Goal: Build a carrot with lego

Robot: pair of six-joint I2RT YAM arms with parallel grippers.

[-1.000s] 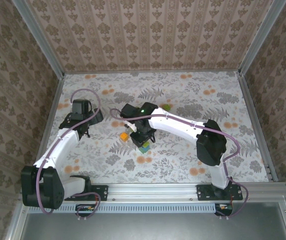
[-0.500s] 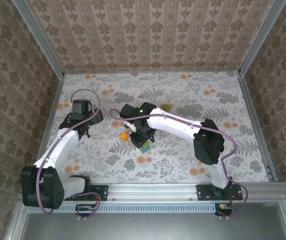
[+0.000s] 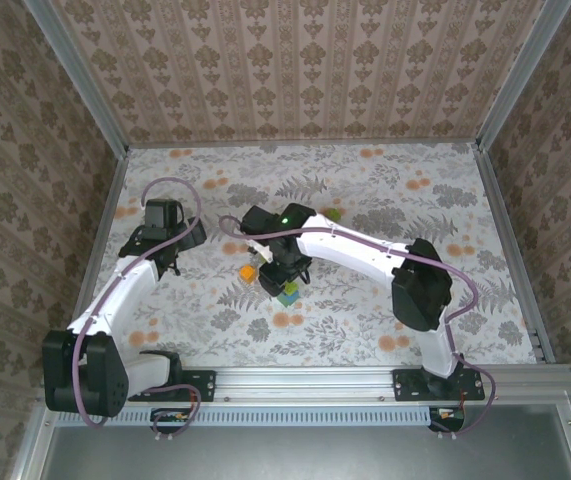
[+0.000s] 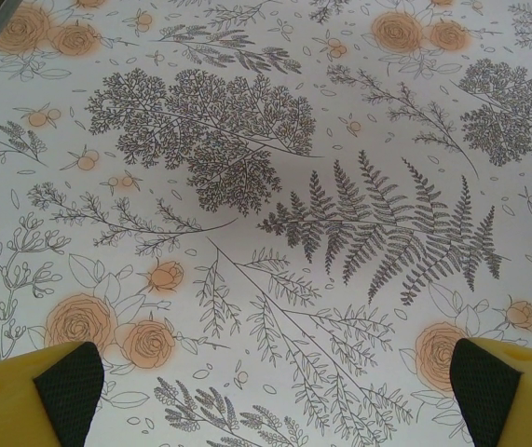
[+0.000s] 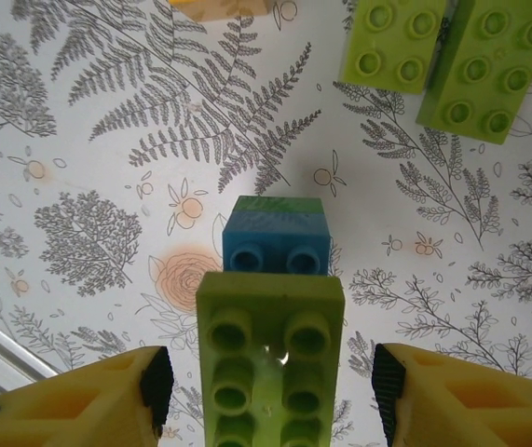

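The carrot [image 5: 270, 358] is a small joined stack: a lime-green brick on top, a blue brick [image 5: 277, 244] under it and a dark green layer below. In the top view the carrot [image 3: 287, 297] stands mid-table. My right gripper [image 5: 273, 384] straddles the lime brick, open, with a gap on each side between its black pads [image 5: 158, 386] and the brick. Loose lego lies nearby: two lime bricks [image 5: 394, 42] and an orange brick [image 3: 249, 272]. My left gripper [image 4: 275, 391] hovers open over bare tablecloth, far left of the stack.
A green brick [image 3: 333, 215] lies behind the right arm. The floral tablecloth [image 3: 365, 330] is walled on three sides. The right arm's forearm [image 3: 355, 250] stretches across the table's middle. The left gripper [image 3: 170, 258] sits by the left wall.
The right gripper's jaws have spread wider around the stack's top brick. Both arms stay where they were.
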